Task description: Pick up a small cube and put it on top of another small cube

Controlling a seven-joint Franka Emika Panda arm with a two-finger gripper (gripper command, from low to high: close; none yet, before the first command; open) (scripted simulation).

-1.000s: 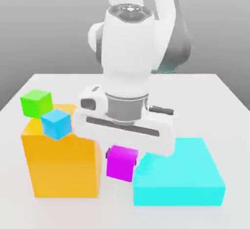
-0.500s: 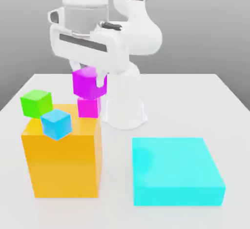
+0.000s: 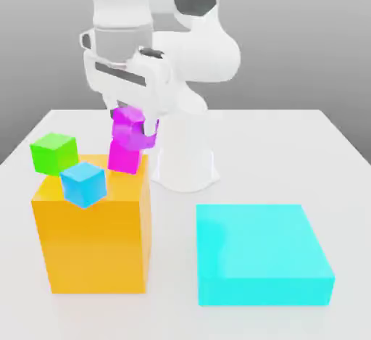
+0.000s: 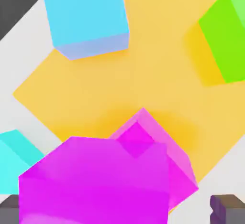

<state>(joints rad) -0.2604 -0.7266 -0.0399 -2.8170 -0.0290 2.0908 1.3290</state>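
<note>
- The small cube (image 3: 131, 129) sits directly under the jaws, between the fingertips, resting tilted on another small cube (image 3: 124, 157), which stands on the back corner of the orange block (image 3: 93, 235).
- In the hand view the small cube (image 4: 95, 182) lies close below the camera and is turned relative to the other small cube (image 4: 162, 156), so its corners overhang; the stack is there but looks poorly squared, and I judge it could topple.
- The gripper (image 3: 133, 117) has its jaws spread wide. The upper cube is between the fingers, but whether a pad touches it I cannot tell; it looks let go, not clamped.
- To finish the step well, I would lift the jaws straight up, without sideways drift, so neither finger drags the tilted cube off its seat.
- Hold the wrist from twisting while the fingers clear the cube's top face; a brush against a raised corner would be enough to tip it.
- The small blue cube (image 3: 83, 183) and small green cube (image 3: 53, 152) lie off to the side of the jaws, toward the exterior view's left, on the same orange block and apart from the pink pair; the cyan block (image 3: 262, 253) is well apart on the table (image 3: 290, 143).
</note>
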